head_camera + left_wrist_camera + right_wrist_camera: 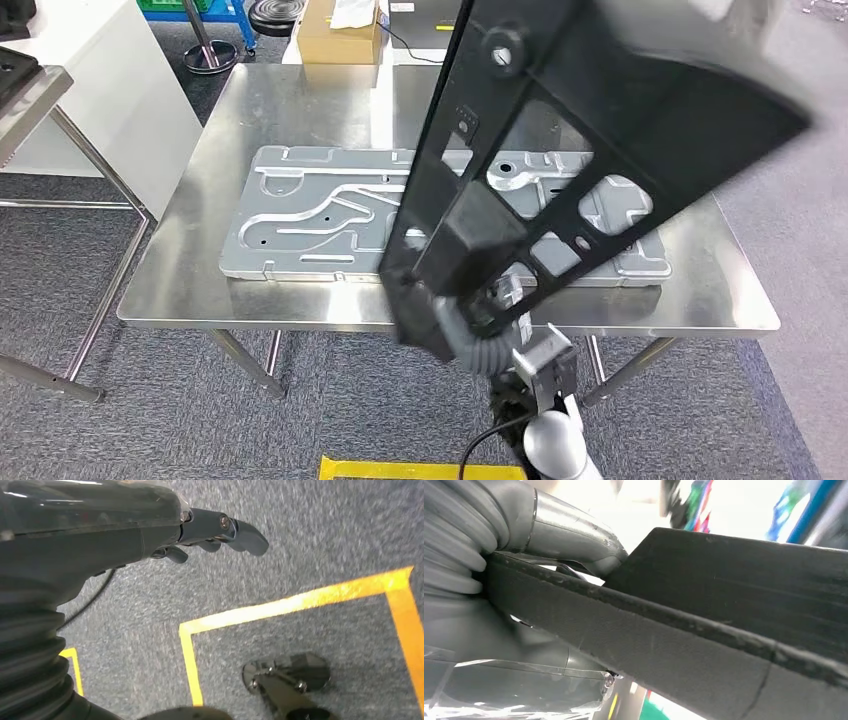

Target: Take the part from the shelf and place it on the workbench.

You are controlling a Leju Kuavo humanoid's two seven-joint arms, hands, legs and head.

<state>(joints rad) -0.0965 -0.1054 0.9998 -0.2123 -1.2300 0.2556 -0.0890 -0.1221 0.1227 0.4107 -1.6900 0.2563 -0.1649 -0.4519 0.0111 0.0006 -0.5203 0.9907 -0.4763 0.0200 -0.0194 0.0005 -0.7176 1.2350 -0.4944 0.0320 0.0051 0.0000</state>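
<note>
A large black flat part [600,120] with cut-out openings is held up in front of me, tilted, above the steel workbench [300,110]. My right hand [455,290] grips its lower end. In the right wrist view the black part [724,630] runs across the picture, with my right hand [569,535] clasped over its edge. My left hand [210,532] hangs over the grey carpet floor, its fingers loosely curled and holding nothing.
A silver stamped metal panel [320,215] lies flat on the workbench. A cardboard box [340,35] stands behind the bench, and a white table [90,80] at the left. Yellow floor tape [300,602] marks the carpet.
</note>
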